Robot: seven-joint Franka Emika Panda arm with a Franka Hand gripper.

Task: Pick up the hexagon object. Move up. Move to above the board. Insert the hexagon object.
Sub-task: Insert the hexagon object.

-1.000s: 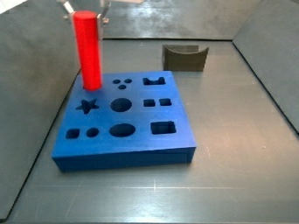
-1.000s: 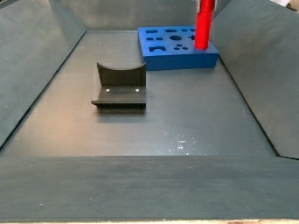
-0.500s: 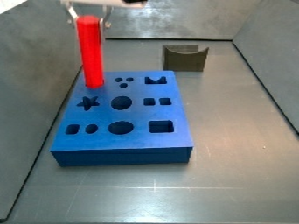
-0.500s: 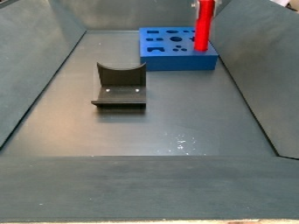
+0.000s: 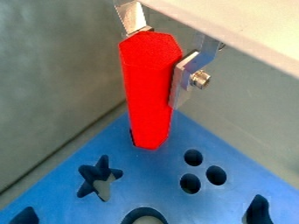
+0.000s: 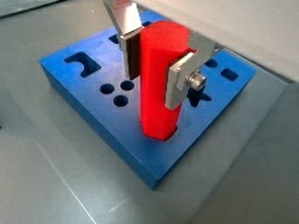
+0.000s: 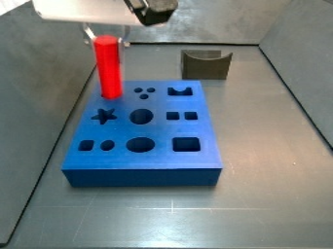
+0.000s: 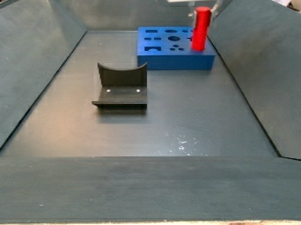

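Observation:
The hexagon object [image 7: 108,68] is a bright red rod, upright, with its lower end in a hole at the far left corner of the board [image 7: 156,146], a thick blue block with shaped holes. My gripper [image 7: 105,41] is shut on the rod's upper part. In both wrist views the silver fingers [image 5: 186,77] [image 6: 180,80] clamp the rod [image 5: 149,87] [image 6: 160,83] from two sides, over the board's corner [image 5: 222,157] [image 6: 82,87]. In a side view the rod [image 8: 200,31] stands at the right edge of the board [image 8: 171,51], with the gripper [image 8: 202,9] at its top.
The fixture, a dark bracket with a curved notch, stands behind the board [image 7: 205,64] and shows nearer the camera in a side view [image 8: 120,86]. Grey bin walls [image 7: 39,107] slope up on all sides.
The gripper has come straight down with the red rod. Less of the rod shows above the board now, and the arm's body has come into the side view.

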